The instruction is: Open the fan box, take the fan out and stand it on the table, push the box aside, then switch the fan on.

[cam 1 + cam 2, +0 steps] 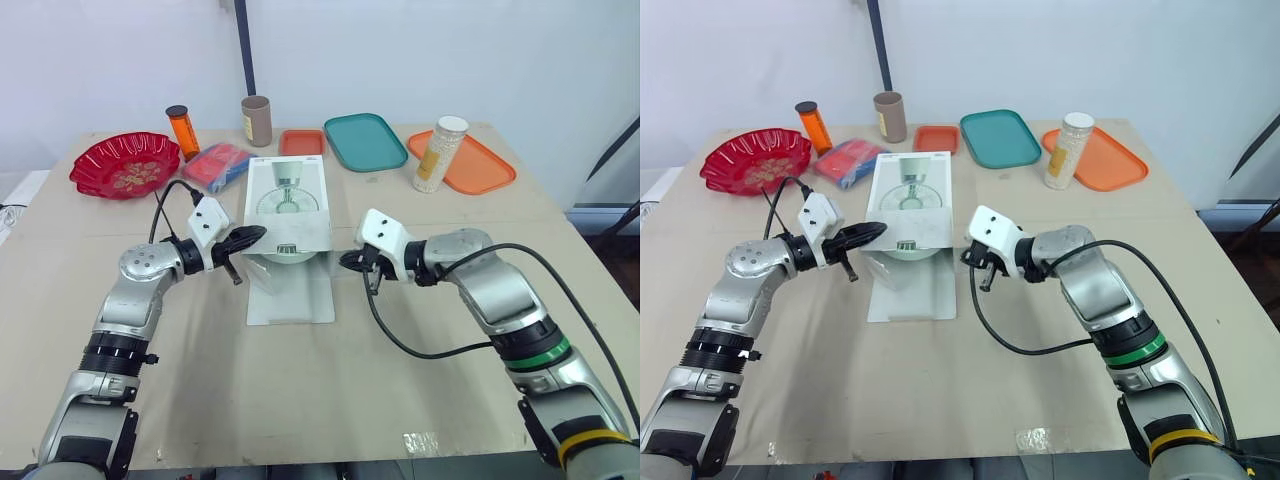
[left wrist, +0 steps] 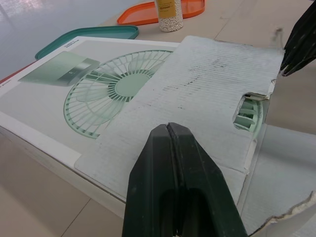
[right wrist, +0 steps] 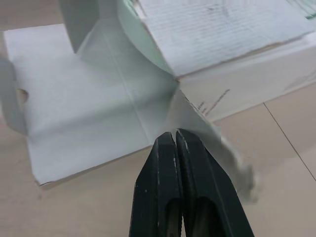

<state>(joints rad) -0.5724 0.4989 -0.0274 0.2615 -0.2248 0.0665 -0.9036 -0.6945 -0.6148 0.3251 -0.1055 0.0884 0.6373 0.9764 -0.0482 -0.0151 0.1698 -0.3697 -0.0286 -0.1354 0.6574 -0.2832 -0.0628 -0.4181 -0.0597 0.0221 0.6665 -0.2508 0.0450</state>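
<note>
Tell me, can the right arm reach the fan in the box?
Probably yes: the right gripper sits beside the open end of the box, where the fan shows; its fingers are shut.

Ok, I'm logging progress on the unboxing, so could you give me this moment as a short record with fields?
box: white cardboard fan box lying flat on the tan table, near lid flap folded out onto the table
fan: pale green fan inside the box, glimpsed through a flap cut-out
left end effector: fingers shut, at the box's near left corner
right end effector: fingers shut, at the box's near right corner
behind box: red bowl, teal tray, orange tray
</note>
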